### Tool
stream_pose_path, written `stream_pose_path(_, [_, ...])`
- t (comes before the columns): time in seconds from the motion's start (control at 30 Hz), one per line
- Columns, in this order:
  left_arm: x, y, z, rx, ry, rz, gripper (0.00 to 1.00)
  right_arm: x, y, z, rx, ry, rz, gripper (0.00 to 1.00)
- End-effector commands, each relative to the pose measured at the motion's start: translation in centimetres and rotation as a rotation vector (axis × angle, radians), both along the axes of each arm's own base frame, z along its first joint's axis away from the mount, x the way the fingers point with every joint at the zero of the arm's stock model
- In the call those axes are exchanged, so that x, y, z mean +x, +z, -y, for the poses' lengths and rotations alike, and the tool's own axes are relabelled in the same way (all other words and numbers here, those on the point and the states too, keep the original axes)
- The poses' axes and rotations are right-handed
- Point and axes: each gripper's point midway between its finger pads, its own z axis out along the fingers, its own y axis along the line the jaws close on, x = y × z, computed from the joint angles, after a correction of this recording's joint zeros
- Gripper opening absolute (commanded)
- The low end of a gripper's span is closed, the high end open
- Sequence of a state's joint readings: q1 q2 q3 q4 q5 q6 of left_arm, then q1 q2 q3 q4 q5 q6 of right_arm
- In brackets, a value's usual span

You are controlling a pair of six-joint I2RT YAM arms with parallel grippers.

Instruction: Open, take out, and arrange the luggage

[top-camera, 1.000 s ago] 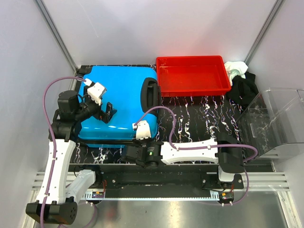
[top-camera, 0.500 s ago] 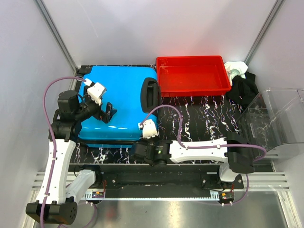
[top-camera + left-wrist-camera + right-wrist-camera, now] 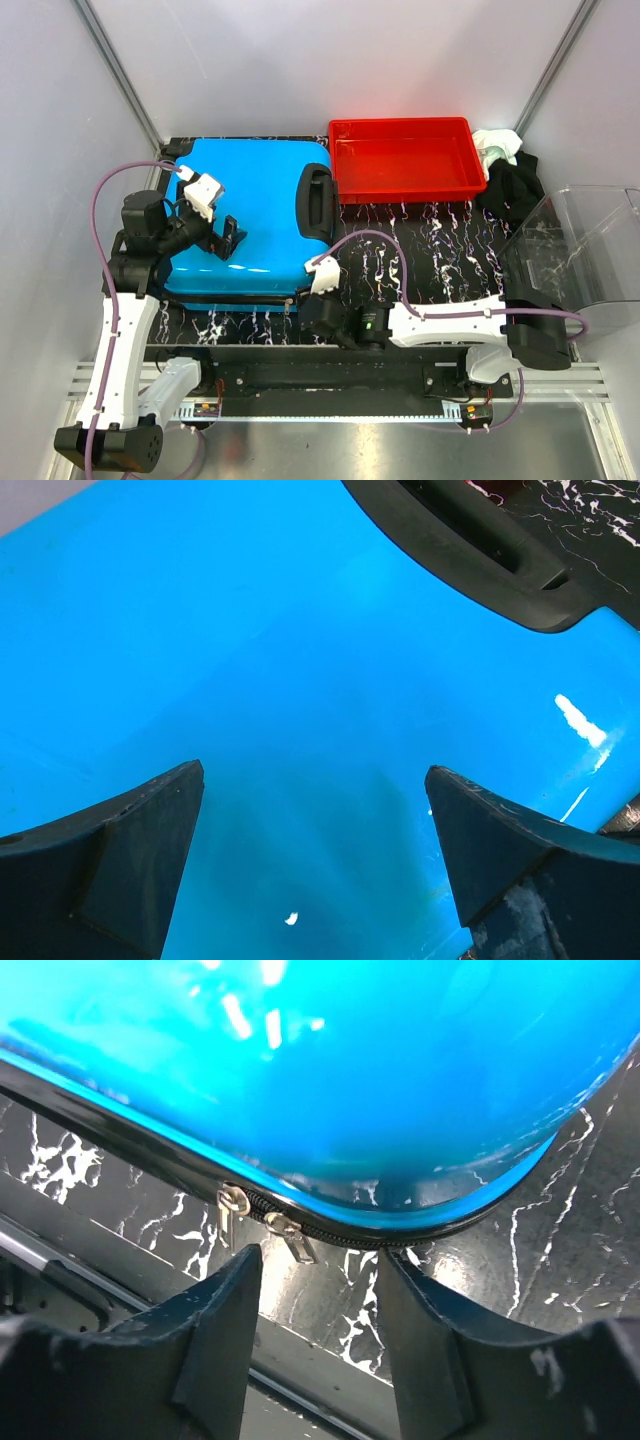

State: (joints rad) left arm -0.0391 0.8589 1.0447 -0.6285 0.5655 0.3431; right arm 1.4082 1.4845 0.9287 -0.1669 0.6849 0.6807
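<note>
Top view, luggage (image 3: 250, 220): closed, lying flat on the black marbled table (image 3: 400, 265).
Top view, left gripper (image 3: 228, 238): over the luggage's left half, above the blue shell.
Top view, right gripper (image 3: 308, 297): low at the luggage's near right corner, pointing at its edge.
Top view, surroundings: red tray (image 3: 400, 188) just beside the luggage's far right corner; clear bin (image 3: 590, 260) well apart to the right of the luggage.
Left wrist view, left gripper: jaws spread wide, nothing between them, only blue shell showing in the gap.
Left wrist view, black handle (image 3: 470, 540): beyond the fingertips, apart from them.
Right wrist view, right gripper: jaws parted, gripping nothing.
Right wrist view, zipper pulls (image 3: 262, 1218): two, side by side on the luggage's rounded corner seam, just beyond the left finger (image 3: 225, 1310); contact cannot be told.
</note>
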Motion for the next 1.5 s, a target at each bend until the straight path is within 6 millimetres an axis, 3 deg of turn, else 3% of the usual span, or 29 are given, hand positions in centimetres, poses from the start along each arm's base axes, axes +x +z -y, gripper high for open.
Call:
stream_pose_path(0.0, [-0.2,1.6,0.5,-0.017,-0.03,0.06,0.98,1.1,1.4,-1.8,0.152,-0.057,-0.03,0.54])
stream_pose_path(0.13, [-0.3,1.8,0.6,-0.02,-0.03,0.066,0.98,1.8,0.5,-1.2,0.139,-0.122,-0.05,0.48])
stream_pose_path(0.33, [-0.4,2.0,0.7,-0.027,-0.036,0.066,0.98,1.8,-0.2,-2.2,0.112,-0.115,-0.061,0.44])
stream_pose_path(0.73, [-0.4,1.8,0.7,-0.023,-0.038,0.067,0.98,3.4,0.7,-2.7,0.118,-0.195,-0.027,0.36])
stream_pose_path(0.93, [-0.4,1.7,0.7,-0.02,-0.039,0.067,0.99,4.0,1.5,-2.4,0.127,-0.209,-0.008,0.36])
stream_pose_path(1.2, [-0.3,1.8,0.6,-0.016,-0.037,0.072,0.99,4.2,3.5,-2.9,0.1,-0.147,0.042,0.45])
stream_pose_path(1.47, [-0.3,1.6,0.7,-0.02,-0.039,0.069,0.99,4.4,3.6,-3.7,0.119,-0.126,0.051,0.43])
